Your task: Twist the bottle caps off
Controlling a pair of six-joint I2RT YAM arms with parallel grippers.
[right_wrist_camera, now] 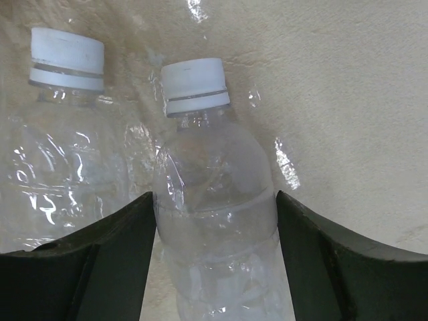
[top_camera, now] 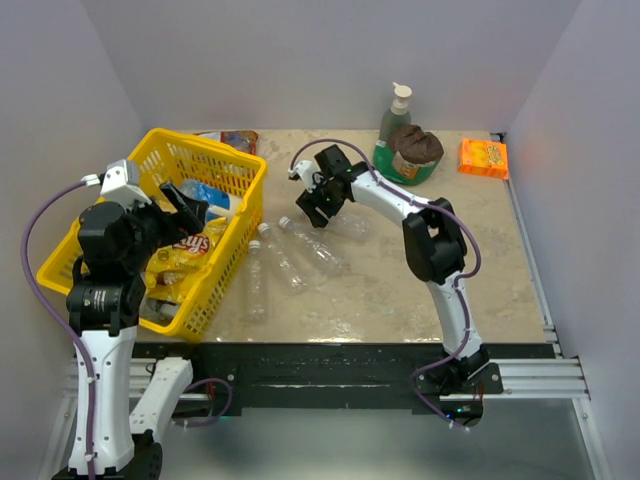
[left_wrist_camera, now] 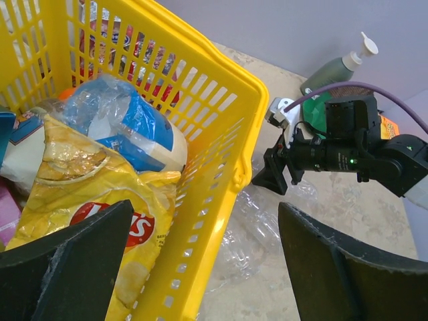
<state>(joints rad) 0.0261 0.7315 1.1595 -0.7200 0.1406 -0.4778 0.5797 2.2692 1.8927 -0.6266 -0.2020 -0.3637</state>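
Observation:
Several clear ribbed bottles lie on the table between the yellow basket and my right arm; one (top_camera: 281, 260) lies nearest the middle. In the right wrist view my right gripper (right_wrist_camera: 215, 194) is closing on the shoulder of one lying bottle (right_wrist_camera: 214, 227), below its white cap (right_wrist_camera: 194, 85). A second bottle (right_wrist_camera: 60, 174) with a white cap (right_wrist_camera: 67, 59) lies just to its left. In the top view the right gripper (top_camera: 312, 207) is low over the bottles. My left gripper (top_camera: 190, 208) is open and empty above the basket's right rim (left_wrist_camera: 227, 167). The bottles (left_wrist_camera: 267, 221) show beyond the rim.
The yellow basket (top_camera: 220, 270) at the left holds a chips bag (left_wrist_camera: 93, 200) and a blue-white packet (left_wrist_camera: 144, 134). At the back stand a green pump bottle (top_camera: 396, 112), a green bowl (top_camera: 392, 163) with a brown lump, and an orange packet (top_camera: 484, 157).

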